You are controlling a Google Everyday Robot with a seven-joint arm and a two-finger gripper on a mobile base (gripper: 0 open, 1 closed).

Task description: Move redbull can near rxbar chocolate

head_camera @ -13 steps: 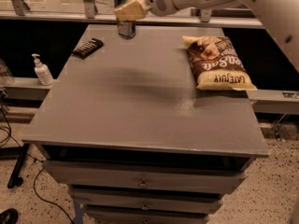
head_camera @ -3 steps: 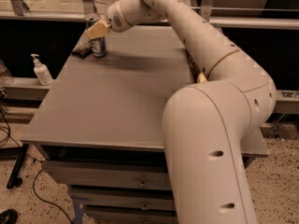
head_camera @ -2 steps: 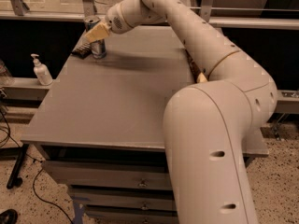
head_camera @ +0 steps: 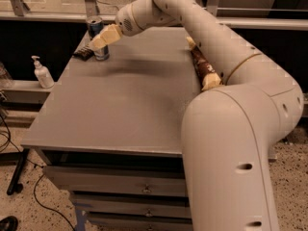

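The redbull can [head_camera: 96,29] stands upright on the grey table [head_camera: 125,109] at its far left corner. The rxbar chocolate [head_camera: 83,54], a small dark flat bar, lies just left of the can, touching or almost touching its base. My gripper [head_camera: 104,37] is at the can, lying across its right side at mid height, so part of the can's body is hidden. The can's top and base show above and below the gripper.
My arm [head_camera: 226,129] reaches from the front right across the table's right side and hides much of it. A brown-and-cream chip bag [head_camera: 203,67] shows partly behind the arm. A white pump bottle [head_camera: 42,72] stands on a ledge left of the table. Drawers are below the front edge.
Since 4.3 s ago the can has been carried from the back middle to the far left corner beside the bar. Over the last second the gripper shifted slightly right, showing the can's top.
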